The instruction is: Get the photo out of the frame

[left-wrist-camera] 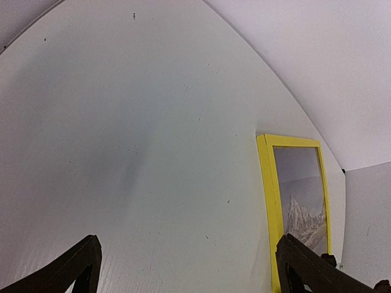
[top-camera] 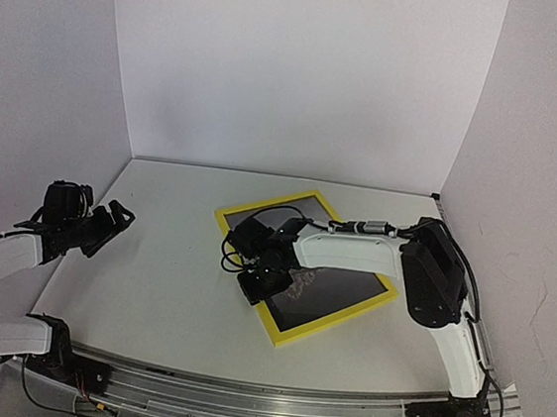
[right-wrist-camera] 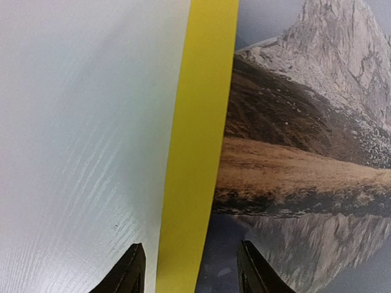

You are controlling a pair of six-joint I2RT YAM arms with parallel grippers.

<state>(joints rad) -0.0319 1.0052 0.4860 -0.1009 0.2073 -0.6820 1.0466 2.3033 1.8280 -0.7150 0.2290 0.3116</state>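
The yellow frame [top-camera: 331,324] lies flat on the white table, turned at an angle, with the mountain photo [top-camera: 335,289] face up inside it. My right gripper [top-camera: 262,285] hovers low over the frame's left side. In the right wrist view its fingers are apart and straddle the yellow frame bar [right-wrist-camera: 198,140], one over the table, one over the photo [right-wrist-camera: 305,122]; it holds nothing. My left gripper [top-camera: 107,225] is open and empty, raised at the table's left edge. In the left wrist view the frame [left-wrist-camera: 267,183] and photo [left-wrist-camera: 299,195] lie far right.
White walls close the table at the back and both sides. The table [top-camera: 151,285] is bare between the left gripper and the frame. A metal rail [top-camera: 258,401] runs along the near edge by the arm bases.
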